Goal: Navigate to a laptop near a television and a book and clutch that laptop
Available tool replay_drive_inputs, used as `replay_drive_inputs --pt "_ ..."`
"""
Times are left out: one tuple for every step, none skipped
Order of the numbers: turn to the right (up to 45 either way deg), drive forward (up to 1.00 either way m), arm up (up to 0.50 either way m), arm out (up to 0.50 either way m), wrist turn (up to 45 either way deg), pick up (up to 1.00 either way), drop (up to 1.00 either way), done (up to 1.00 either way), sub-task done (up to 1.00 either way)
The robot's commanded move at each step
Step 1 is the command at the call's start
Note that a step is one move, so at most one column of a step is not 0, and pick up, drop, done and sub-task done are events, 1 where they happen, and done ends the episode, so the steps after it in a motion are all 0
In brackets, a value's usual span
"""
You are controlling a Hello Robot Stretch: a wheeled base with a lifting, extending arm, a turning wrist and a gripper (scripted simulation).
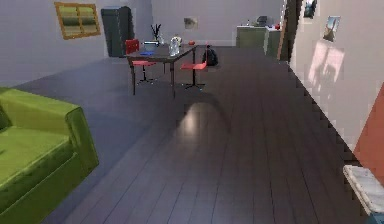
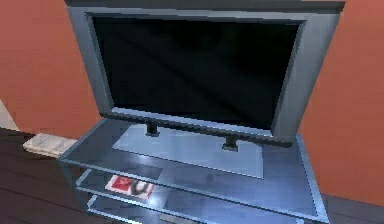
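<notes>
Pincer: state cannot be told.

Nearest the arm side: television point(image 2: 195, 70), dark screen in a grey frame, upright on two short feet on the top of a glass stand point(image 2: 290, 175). The stand backs against an orange-red wall point(image 2: 40, 60). On its shelf below lies a small red-and-white flat item point(image 2: 130, 186), perhaps a book. A dark shape point(image 2: 172, 215) sits lower at the bottom edge, too cut off to name.

Laptop: cannot tell for certain. A pale flat slab point(image 2: 45, 145) lies on the floor just beside the stand's left end, against the wall. What may be the same slab shows at the forward view's bottom right point(image 1: 365, 187). Laptop or book, undecided.

Room ahead: wide dark plank floor point(image 1: 220, 150), open down the middle. The green sofa point(image 1: 40, 150) crowds the near left. A pale wall point(image 1: 335, 70) runs along the right.

Farther off: table point(image 1: 165, 55) with two red chairs point(image 1: 135, 50), small items on top including something blue point(image 1: 150, 45). Behind it stands a dark cabinet point(image 1: 116, 30), with a framed picture point(image 1: 77, 19) on the wall to its left. A light counter point(image 1: 255, 36) stands at the far right.
</notes>
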Motion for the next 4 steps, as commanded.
replay_drive_inputs --pt "0.0 0.0 0.18 0.0 0.0 0.0 0.0 0.0 0.0" --pt "0.0 0.0 0.0 0.38 0.0 0.0 0.0 0.0 0.0" --pt "0.0 0.0 0.0 0.0 45.0 0.0 0.0 0.0 0.0" --pt "0.0 0.0 0.0 0.0 45.0 0.0 0.0 0.0 0.0"
